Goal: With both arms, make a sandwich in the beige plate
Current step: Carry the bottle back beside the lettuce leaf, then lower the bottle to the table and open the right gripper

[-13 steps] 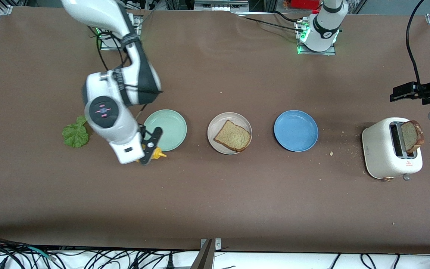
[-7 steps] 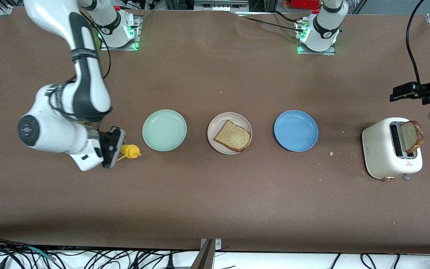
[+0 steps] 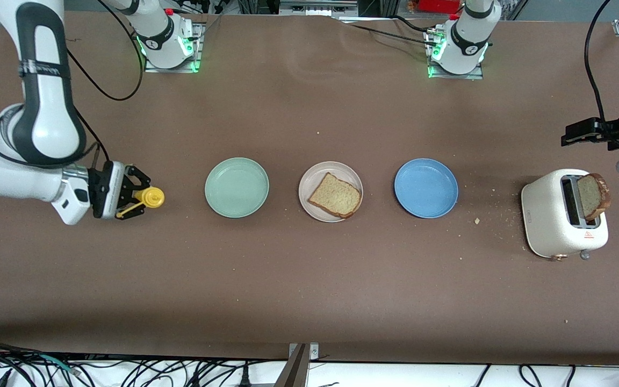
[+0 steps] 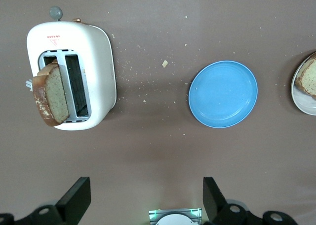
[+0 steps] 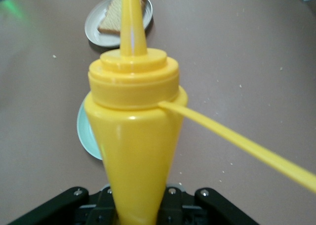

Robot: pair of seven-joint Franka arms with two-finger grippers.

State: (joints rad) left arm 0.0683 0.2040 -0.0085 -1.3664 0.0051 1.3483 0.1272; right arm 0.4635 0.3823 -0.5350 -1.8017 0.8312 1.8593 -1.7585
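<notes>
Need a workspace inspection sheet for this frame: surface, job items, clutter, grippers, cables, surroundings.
Surface: brown table, crumbs near the toaster.
Job's things: beige plate holds one bread slice; second slice stands in the toaster; lettuce not seen.
Clutter: mint-green plate and blue plate, both bare.
Grippers: right gripper shut on yellow squeeze bottle, at the right arm's end; left gripper open above the toaster, waiting.
Cables: black cables below the table's near edge.
Surroundings: arm bases, metal frame.
</notes>
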